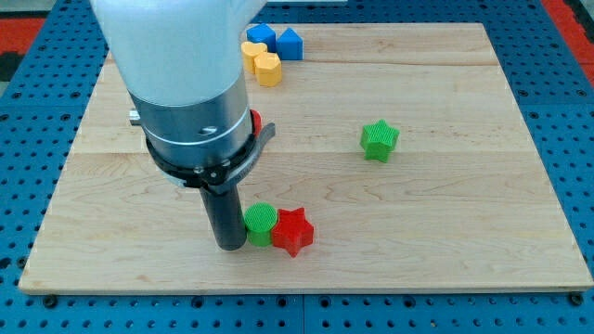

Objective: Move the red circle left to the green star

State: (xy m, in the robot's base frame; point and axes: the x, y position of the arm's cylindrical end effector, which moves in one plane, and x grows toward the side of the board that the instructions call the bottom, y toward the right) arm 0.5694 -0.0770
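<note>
My tip (pixel 230 247), a bare rod with no fingers, sits near the wooden board's (pixel 464 241) bottom edge, just beside the green round block (pixel 261 223). The red circle (pixel 255 121) peeks out behind the arm. I think the push has not started. Next my tip should get behind the red circle and slide it toward the green star (pixel 379 140).

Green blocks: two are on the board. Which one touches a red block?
The green circle, beside the red star; the green star stands alone.

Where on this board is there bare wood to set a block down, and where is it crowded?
Bare wood: the view's right side beyond the green star, and the bottom-left corner left of my tip. Crowded: the top, where blue blocks and yellow blocks cluster, and beside my tip, where the green circle touches the red star.
</note>
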